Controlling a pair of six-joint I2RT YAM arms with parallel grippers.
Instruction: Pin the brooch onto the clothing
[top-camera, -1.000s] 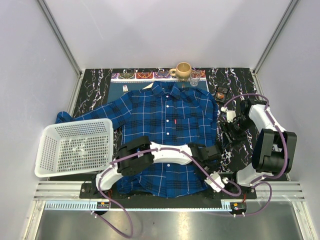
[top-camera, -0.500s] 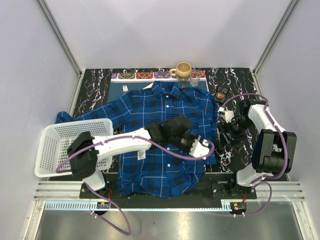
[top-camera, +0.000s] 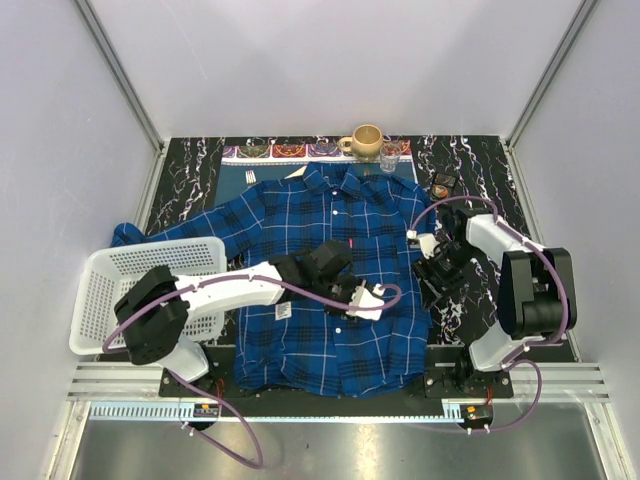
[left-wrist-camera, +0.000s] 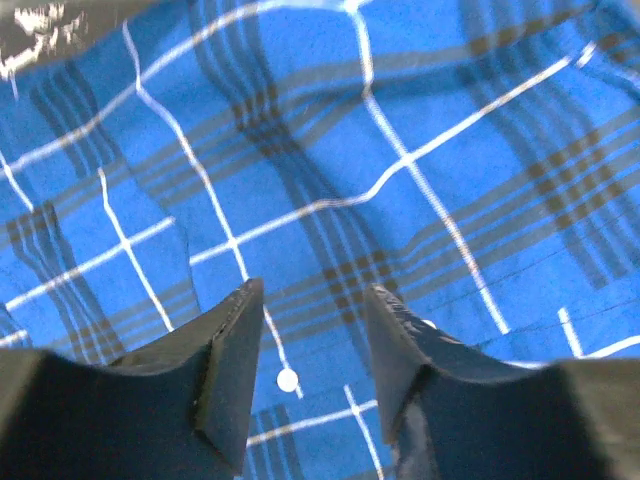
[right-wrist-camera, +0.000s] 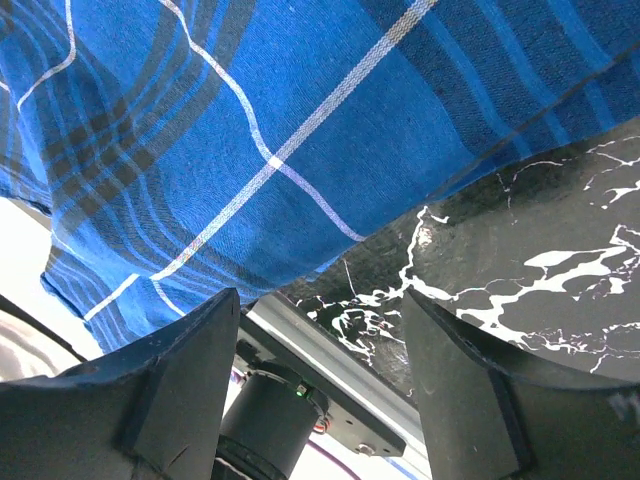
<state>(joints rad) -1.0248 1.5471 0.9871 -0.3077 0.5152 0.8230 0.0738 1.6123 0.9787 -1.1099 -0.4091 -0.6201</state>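
The clothing (top-camera: 300, 225), a blue and navy plaid shirt, lies spread flat on the dark marble table. My left gripper (top-camera: 363, 299) hovers over its lower right front. In the left wrist view the left gripper (left-wrist-camera: 312, 290) is open above the plaid cloth (left-wrist-camera: 400, 120), with nothing but a white button (left-wrist-camera: 287, 380) showing between its fingers. My right gripper (top-camera: 429, 272) is at the shirt's right edge. In the right wrist view it (right-wrist-camera: 320, 300) stands open and empty over the hem (right-wrist-camera: 250, 100) and the marble. A small orange-brown brooch (top-camera: 441, 186) lies on the table at the back right, apart from both grippers.
A white plastic basket (top-camera: 110, 300) stands at the left, overlapping the shirt's sleeve. A mug (top-camera: 366, 140) and a small glass (top-camera: 390, 155) stand at the back on a placemat (top-camera: 290, 152). A white paper tag (top-camera: 283, 311) lies on the shirt's lower front.
My left arm swung from the shirt's lower right corner up over its front, and its gripper opened. My right gripper moved left to the shirt's right edge.
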